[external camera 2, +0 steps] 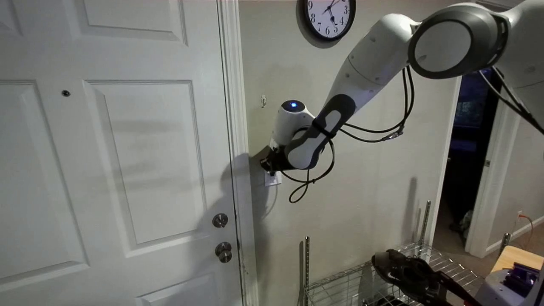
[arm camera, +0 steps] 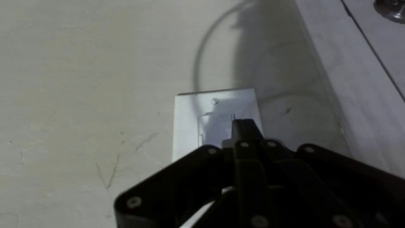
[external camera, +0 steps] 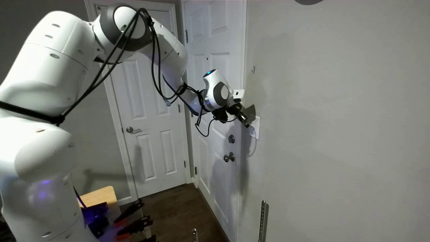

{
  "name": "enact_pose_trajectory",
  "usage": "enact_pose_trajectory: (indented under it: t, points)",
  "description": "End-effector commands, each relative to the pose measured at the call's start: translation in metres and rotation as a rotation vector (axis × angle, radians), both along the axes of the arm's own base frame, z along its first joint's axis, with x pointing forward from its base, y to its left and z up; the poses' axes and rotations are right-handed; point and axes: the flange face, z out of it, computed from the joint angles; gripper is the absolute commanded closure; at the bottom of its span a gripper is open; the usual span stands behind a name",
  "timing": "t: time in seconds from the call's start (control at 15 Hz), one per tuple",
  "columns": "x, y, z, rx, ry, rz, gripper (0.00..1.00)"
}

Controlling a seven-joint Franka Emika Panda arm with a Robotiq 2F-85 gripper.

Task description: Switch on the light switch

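- Presumably the gripper [arm camera: 249, 128] was clenched, its fingers [arm camera: 248, 152] together on nothing, to make one narrow tip for pressing.
- Beside the door frame [external camera 2: 236, 106], the light switch [arm camera: 212, 123] sat on the wall [external camera 2: 374, 187] behind that tip, partly hidden; contact could not be told.
- The downward slant looked chosen to push the switch's upper half.
- As for holders, a wire shelf [external camera 2: 338, 276] stood lower down, and a black device [external camera 2: 408, 270] overlapped it, perhaps resting there.

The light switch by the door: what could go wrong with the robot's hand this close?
In the wrist view, the hand covers part of the light switch and looks off-centre over it, so a push might land wrong. The black cable hangs in a loose loop and could snag on something.
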Motion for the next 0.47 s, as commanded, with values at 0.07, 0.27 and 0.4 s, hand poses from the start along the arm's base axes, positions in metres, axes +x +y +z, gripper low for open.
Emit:
enact_pose_trajectory:
  t: [0.07, 0.27, 0.4]
  points:
    - [-0.0187, 0.0064, 0.0099, 0.022, 0.033, -0.007, 1.00]
    - [-0.0199, 0.0071, 0.0110, 0.022, 0.036, -0.010, 0.99]
    - [-0.0203, 0.0067, 0.0113, 0.021, 0.038, -0.011, 0.99]
